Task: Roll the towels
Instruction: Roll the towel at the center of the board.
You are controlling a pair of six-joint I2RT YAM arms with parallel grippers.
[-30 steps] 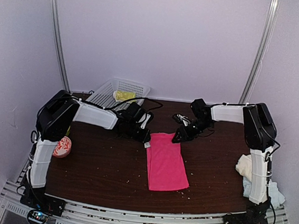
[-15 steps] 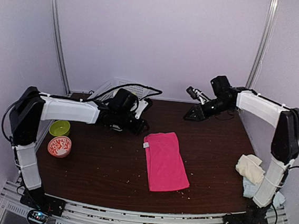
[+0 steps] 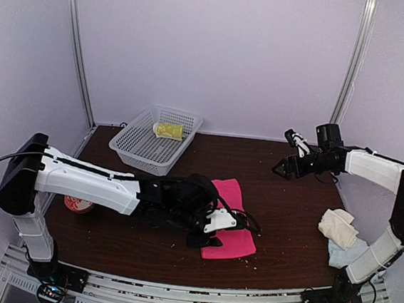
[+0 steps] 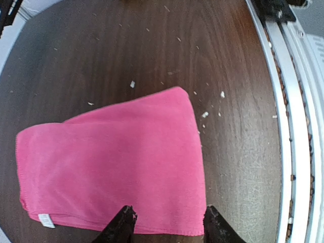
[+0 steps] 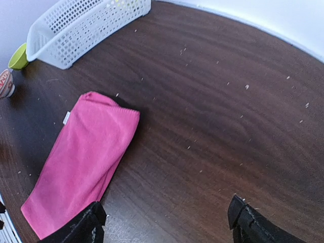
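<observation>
A hot-pink towel (image 3: 231, 194) (image 4: 111, 162) (image 5: 83, 157) lies flat in the middle of the table, its white tag at the far left corner. My left gripper (image 3: 204, 239) (image 4: 168, 223) is open, its fingertips straddling the towel's left edge towards the near end, with nothing held. My right gripper (image 3: 287, 167) (image 5: 167, 223) hangs wide open and empty above the back right of the table, well away from the pink towel. A lime-yellow towel (image 3: 168, 130) lies in the white basket (image 3: 139, 145). Cream (image 3: 338, 225) and pale-blue (image 3: 346, 253) towels are piled at the right edge.
The basket (image 5: 86, 25) stands at the back left. A green bowl (image 5: 19, 56) and a red-patterned bowl (image 3: 77, 204) sit by the left edge, partly hidden by my left arm. The metal rail (image 4: 288, 126) runs along the table's near edge. Small crumbs dot the wood.
My left arm swung from beside the basket down to the pink towel's near left edge, its jaws opening, then starting to close. My right arm drew back to the back right and opened wide.
</observation>
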